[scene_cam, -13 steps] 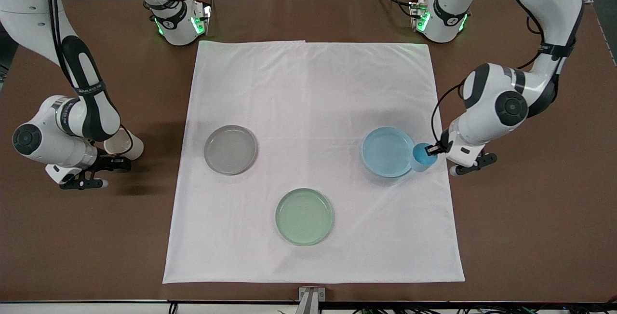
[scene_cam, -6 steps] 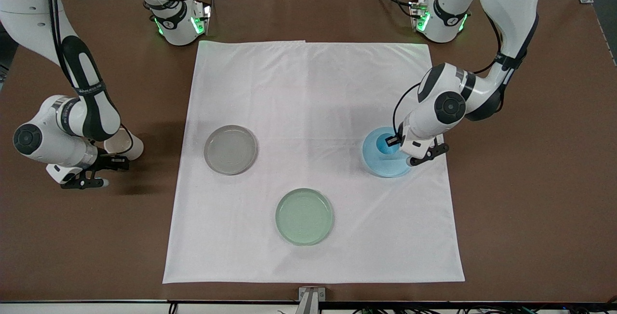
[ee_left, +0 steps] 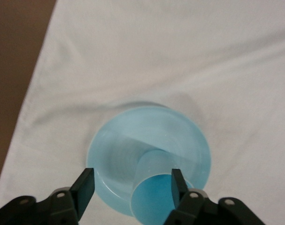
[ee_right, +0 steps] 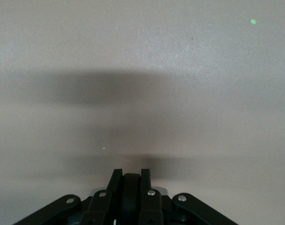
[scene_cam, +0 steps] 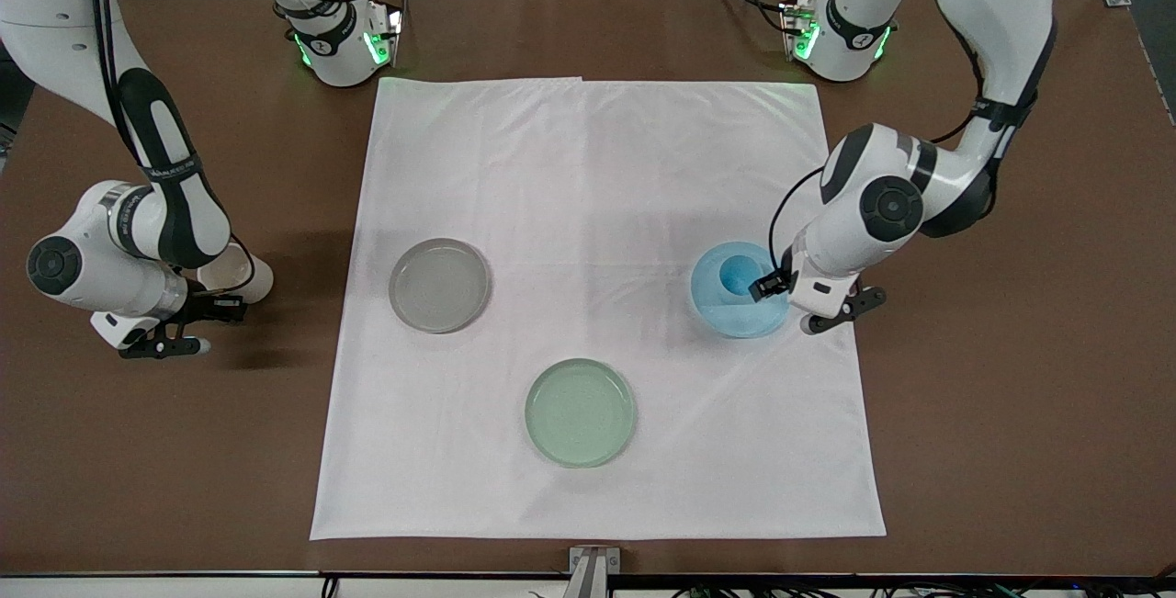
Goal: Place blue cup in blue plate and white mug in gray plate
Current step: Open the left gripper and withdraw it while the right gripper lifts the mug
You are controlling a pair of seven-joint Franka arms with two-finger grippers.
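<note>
Left end effector (ee_left: 133, 187) now spread wide, drawn back toward plate edge; blue cup (scene_cam: 735, 272) released, standing in blue plate (scene_cam: 726, 313): first placement looks done. Half second ago it was over plate centre.

Right end effector (ee_right: 129, 180) just closed, clamped on white mug (scene_cam: 234, 275) handle, on bare worktop (scene_cam: 1011, 414) near gray plate (scene_cam: 439, 286). Mug placement remains.

Perhaps tiny lettering on the right arm (scene_cam: 170, 177), nothing legible.

Creased white cloth (scene_cam: 588, 212), glossy blue plate (scene_cam: 715, 309)
</note>
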